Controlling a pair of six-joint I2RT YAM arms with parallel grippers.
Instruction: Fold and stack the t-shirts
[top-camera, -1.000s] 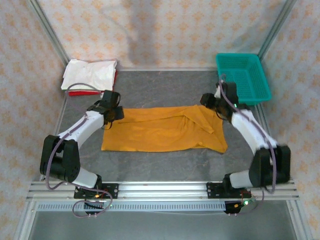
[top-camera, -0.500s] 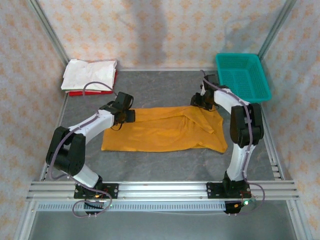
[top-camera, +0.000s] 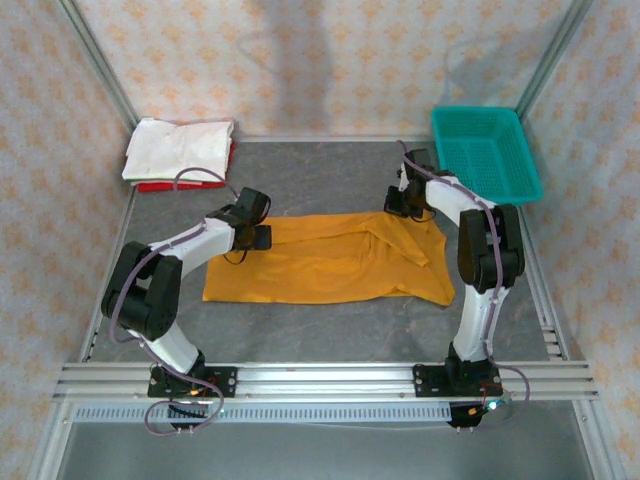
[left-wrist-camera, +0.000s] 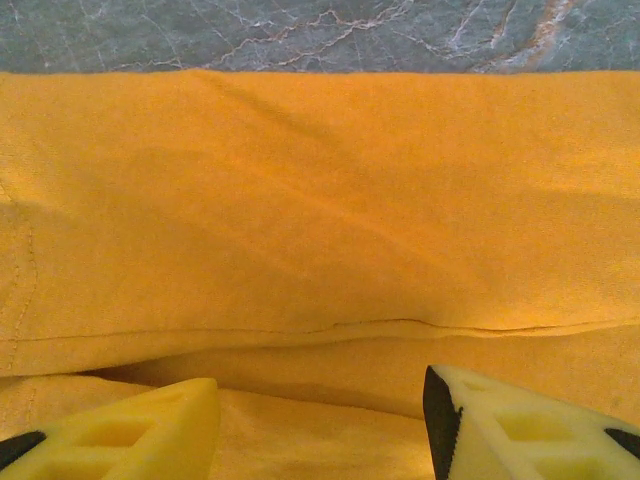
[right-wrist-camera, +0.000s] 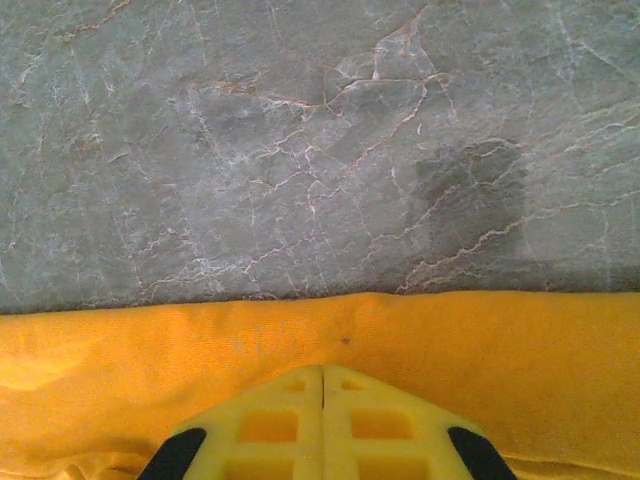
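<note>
The mustard-orange t-shirt (top-camera: 330, 262) lies flat mid-table as a wide folded strip, its chest print hidden. My left gripper (top-camera: 262, 237) is low over the shirt's left end. In the left wrist view its fingers (left-wrist-camera: 130, 430) stand apart, open (left-wrist-camera: 320, 432), with a cloth fold (left-wrist-camera: 320, 330) just ahead. My right gripper (top-camera: 400, 203) is at the shirt's far right edge. Its fingertips (right-wrist-camera: 322, 400) are pressed together, shut, over the orange hem (right-wrist-camera: 420, 330), with no cloth visibly pinched. A folded white t-shirt (top-camera: 180, 148) lies on a red one (top-camera: 165, 186) at the back left.
A teal mesh basket (top-camera: 487, 155) stands at the back right corner, close behind the right arm. Grey marbled tabletop (right-wrist-camera: 300, 150) stretches beyond the shirt's far edge. Metal frame posts and patterned walls bound the table.
The left gripper has moved right onto the shirt's left end. The right arm has come down at the shirt's far right edge. The shirt lies much as before.
</note>
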